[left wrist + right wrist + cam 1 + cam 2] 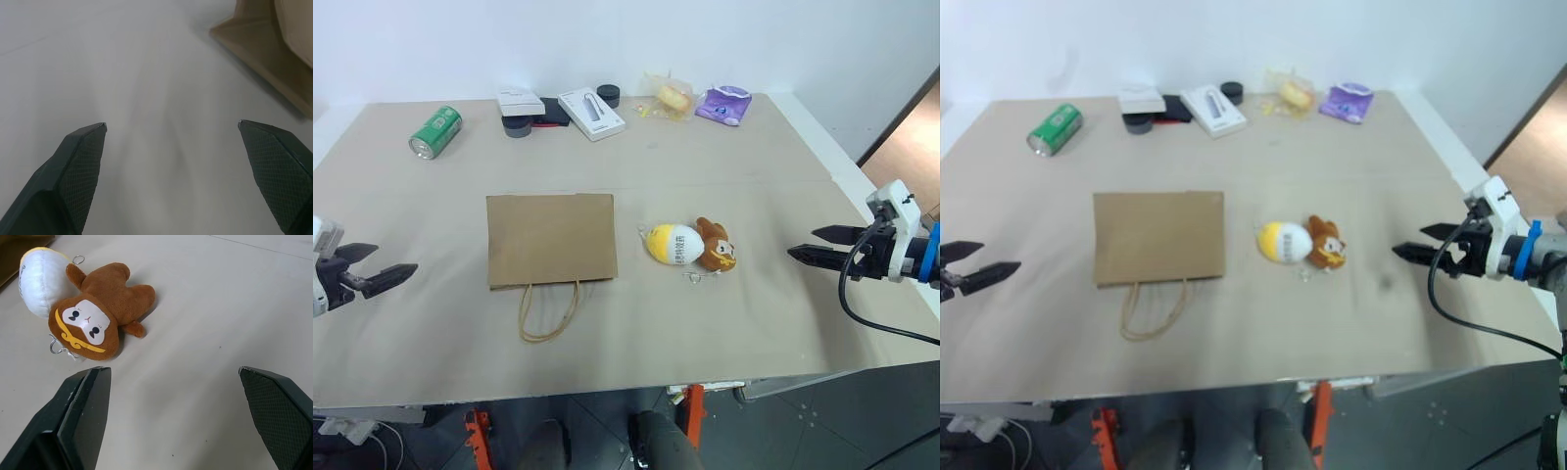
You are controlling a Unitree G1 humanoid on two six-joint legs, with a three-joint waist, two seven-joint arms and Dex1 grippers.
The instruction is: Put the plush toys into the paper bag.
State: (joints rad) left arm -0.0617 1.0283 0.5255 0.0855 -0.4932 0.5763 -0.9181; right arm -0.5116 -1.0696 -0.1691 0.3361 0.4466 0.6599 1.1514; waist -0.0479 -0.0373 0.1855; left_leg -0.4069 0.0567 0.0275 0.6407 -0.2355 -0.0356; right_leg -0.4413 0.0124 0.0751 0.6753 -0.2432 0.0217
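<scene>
The brown paper bag (551, 240) lies flat on the table's middle, its cord handles (548, 311) toward the near edge. Just right of it rest the two plush toys side by side and touching: the yellow-and-white egg (672, 244) and the brown animal (716, 246), also seen as the egg (41, 276) and the brown animal (100, 308) in the right wrist view. My left gripper (378, 264) hovers open at the table's left edge, apart from the bag. Off to the right of the toys, my right gripper (815, 245) stands open and points at them, holding nothing.
Along the far edge lie a green can (435, 132), a white box (591, 114), dark round items (608, 95), a clear packet with yellow contents (670, 97) and a purple pouch (723, 105). The table (724, 176) ends at the right near my right arm.
</scene>
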